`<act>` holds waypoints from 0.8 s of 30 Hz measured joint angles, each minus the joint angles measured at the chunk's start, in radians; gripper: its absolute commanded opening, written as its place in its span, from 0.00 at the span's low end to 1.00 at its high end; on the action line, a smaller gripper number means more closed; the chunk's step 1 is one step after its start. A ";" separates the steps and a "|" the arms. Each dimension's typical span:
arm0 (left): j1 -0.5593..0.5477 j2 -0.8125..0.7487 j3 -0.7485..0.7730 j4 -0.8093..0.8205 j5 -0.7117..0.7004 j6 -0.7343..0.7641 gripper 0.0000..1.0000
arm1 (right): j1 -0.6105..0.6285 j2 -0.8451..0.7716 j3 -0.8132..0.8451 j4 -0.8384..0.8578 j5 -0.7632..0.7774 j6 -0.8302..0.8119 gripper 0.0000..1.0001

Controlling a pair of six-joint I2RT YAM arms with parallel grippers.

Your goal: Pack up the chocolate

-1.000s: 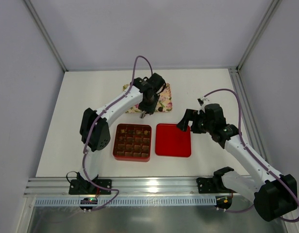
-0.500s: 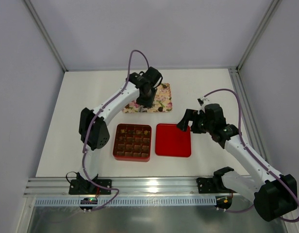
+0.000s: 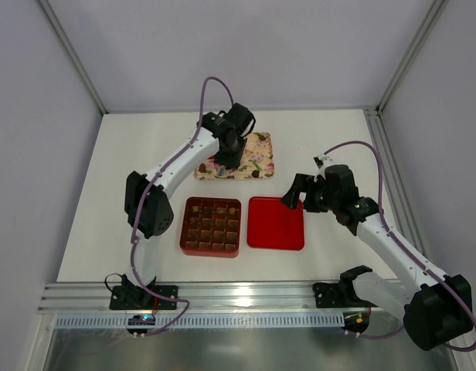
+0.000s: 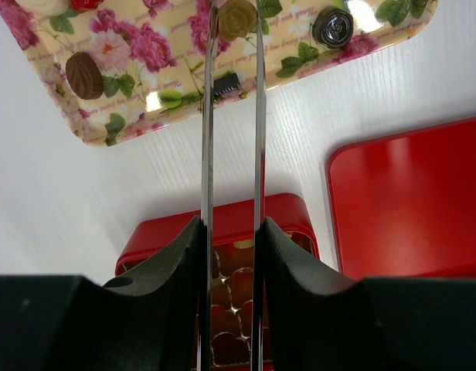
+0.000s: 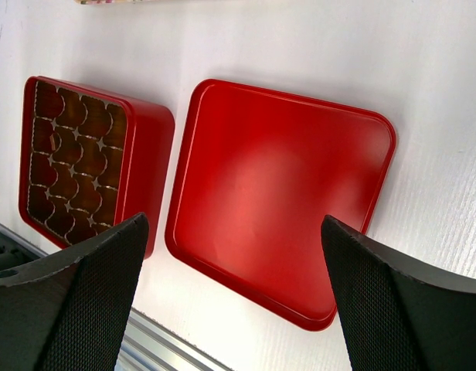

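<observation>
Lid (image 5: 280,197) lies beside red box (image 3: 211,226) on white table (image 3: 130,154); left gripper (image 4: 234,19) hovers over chocolate (image 4: 236,17) on floral tray (image 4: 130,85); right gripper (image 5: 230,294) spread wide.

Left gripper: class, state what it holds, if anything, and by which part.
The left gripper holds nothing; it hovers over a light-brown round chocolate on the floral tray.

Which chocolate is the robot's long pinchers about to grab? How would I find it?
Look at the flowery tray behind the red box. The left gripper has its thin fingers above one chocolate there. It is the light tan one shaped like a rose; the other pieces nearby are dark brown, white or red.
</observation>
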 measured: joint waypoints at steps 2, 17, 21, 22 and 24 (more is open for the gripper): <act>0.000 0.000 0.000 -0.005 0.000 0.001 0.33 | 0.000 0.006 0.000 0.002 -0.001 0.000 0.92; 0.002 -0.307 -0.211 -0.047 0.003 -0.005 0.34 | 0.000 0.063 0.000 0.053 -0.029 0.013 0.92; 0.002 -0.417 -0.292 -0.053 0.012 -0.014 0.33 | 0.000 0.072 0.000 0.066 -0.035 0.024 0.92; 0.002 -0.443 -0.312 -0.056 0.016 -0.020 0.34 | 0.000 0.074 0.000 0.069 -0.037 0.027 0.92; 0.002 -0.485 -0.354 -0.058 0.028 -0.031 0.34 | 0.000 0.076 0.000 0.073 -0.037 0.031 0.92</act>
